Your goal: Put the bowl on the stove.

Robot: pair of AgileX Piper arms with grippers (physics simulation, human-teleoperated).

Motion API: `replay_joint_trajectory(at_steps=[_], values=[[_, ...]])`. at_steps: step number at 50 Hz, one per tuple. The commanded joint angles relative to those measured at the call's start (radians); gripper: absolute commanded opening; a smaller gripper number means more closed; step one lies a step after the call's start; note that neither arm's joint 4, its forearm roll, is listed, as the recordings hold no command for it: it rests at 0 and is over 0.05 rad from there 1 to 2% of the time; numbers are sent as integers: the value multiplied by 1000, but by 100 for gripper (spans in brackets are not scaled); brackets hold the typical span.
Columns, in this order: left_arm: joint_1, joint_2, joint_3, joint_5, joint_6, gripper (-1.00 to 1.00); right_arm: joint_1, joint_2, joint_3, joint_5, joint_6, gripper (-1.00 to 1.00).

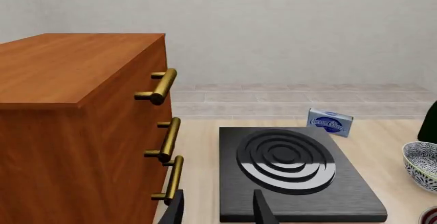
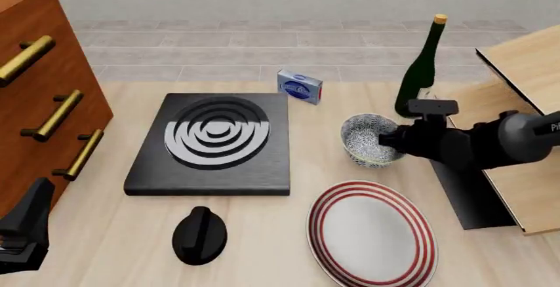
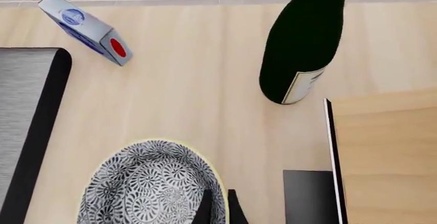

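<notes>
Bowl [image 2: 371, 140] sits on the surface [image 2: 306, 136] at about three o'clock from the stove [image 2: 214, 143], apart from it, with the bottle [image 2: 420, 71] just behind at one o'clock. Right claw [image 2: 391, 140] is at the bowl's near-right rim; in the right wrist view its fingers [image 3: 204, 208] straddle that rim very close together, seemingly pinching the bowl's wall, though I cannot tell for certain that the grip is firm. To do this step well, I judge the pinch should be secure before lifting, then the bowl raised straight up, clear of the bottle, and carried toward nine o'clock until it is over the burner rings [image 2: 217, 132]. Left claw [image 1: 217, 211] hangs well back near the wooden drawer cabinet [image 2: 39, 97], fingers spread and empty.

Light wood surface also carries a red-ringed plate [image 2: 372, 231], a black knob [image 2: 199, 234] and a small blue box [image 2: 300, 86]. Beyond lie a tiled floor and a plain pale wall.
</notes>
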Motion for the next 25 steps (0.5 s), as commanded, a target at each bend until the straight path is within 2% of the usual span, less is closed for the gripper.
replay_joint_trajectory(at_steps=[1,11,25], values=[[0,0,0,0,0,100,0,18,8,-11,20,-100],[0,0,0,0,0,100,0,15,21,-22,48,-100],[0,0,0,0,0,100,6,-16,21,-8,42,-100]])
